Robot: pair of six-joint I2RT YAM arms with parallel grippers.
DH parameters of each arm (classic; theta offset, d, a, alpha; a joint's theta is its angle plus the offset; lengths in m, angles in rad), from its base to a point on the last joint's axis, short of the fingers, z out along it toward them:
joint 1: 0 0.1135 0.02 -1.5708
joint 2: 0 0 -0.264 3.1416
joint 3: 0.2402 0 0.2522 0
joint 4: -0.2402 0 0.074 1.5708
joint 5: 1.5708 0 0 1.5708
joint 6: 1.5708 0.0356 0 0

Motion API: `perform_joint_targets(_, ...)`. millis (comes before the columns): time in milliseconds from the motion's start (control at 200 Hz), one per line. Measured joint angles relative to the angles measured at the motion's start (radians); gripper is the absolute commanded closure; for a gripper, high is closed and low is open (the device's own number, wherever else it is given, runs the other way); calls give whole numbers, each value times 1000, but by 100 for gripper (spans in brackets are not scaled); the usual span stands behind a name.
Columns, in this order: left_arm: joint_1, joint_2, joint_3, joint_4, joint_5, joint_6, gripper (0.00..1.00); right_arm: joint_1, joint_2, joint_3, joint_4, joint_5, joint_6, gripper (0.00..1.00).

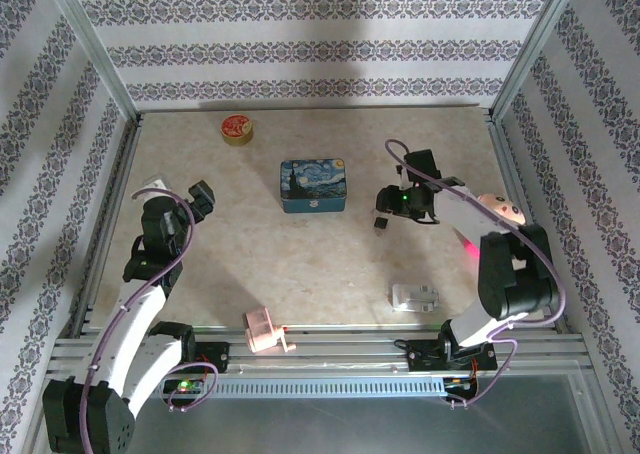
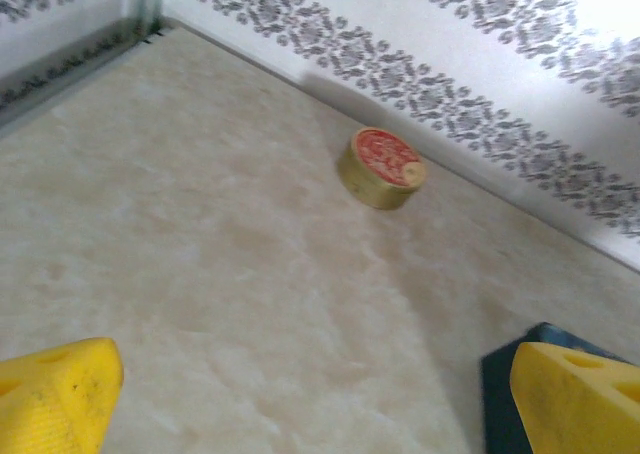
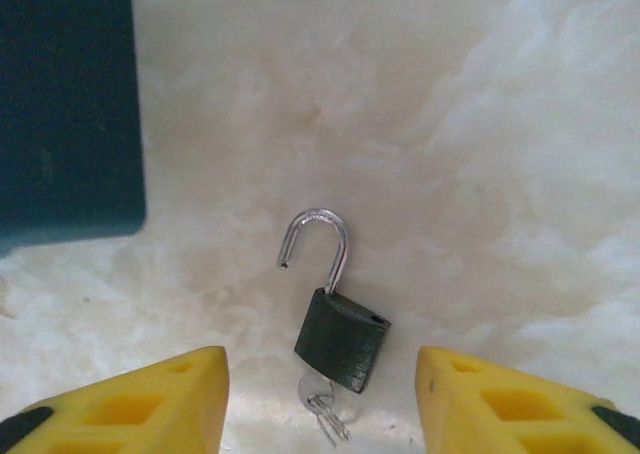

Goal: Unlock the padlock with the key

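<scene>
The padlock [image 3: 342, 339] lies flat on the table with its dark body toward me. Its silvery shackle [image 3: 318, 236] is sprung out of the body and swung free on one leg. The key [image 3: 322, 402] sticks in the bottom of the body, a small ring hanging from it. My right gripper [image 3: 320, 376] hovers over the lock, open, a yellow finger [image 3: 160, 399] on each side and touching nothing. From above, the padlock [image 1: 380, 221] is a dark speck just under the right gripper [image 1: 386, 204]. My left gripper [image 1: 200, 200] stands open at the far left, its fingers [image 2: 55, 399] wide apart over bare table.
A blue painted tin [image 1: 314, 185] stands left of the lock, its dark side [image 3: 65, 114] close by. A round red-topped tin [image 1: 237, 129] sits near the back wall. A pink object [image 1: 268, 332] and a clear one [image 1: 414, 297] lie near the front rail.
</scene>
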Motion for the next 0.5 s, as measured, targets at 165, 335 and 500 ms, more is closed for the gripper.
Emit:
perform_joint_targets(165, 6, 50, -69, 59, -36, 69, 1, -1, -135, -24, 24, 79, -41, 30)
perform_joint_targets(335, 7, 126, -132, 180, -18, 159, 1, -6, -249, -173, 171, 152, -101, 21)
perform_joint_targets(500, 8, 190, -183, 348, 23, 245, 1, -7, -350, -301, 320, 245, -151, 2)
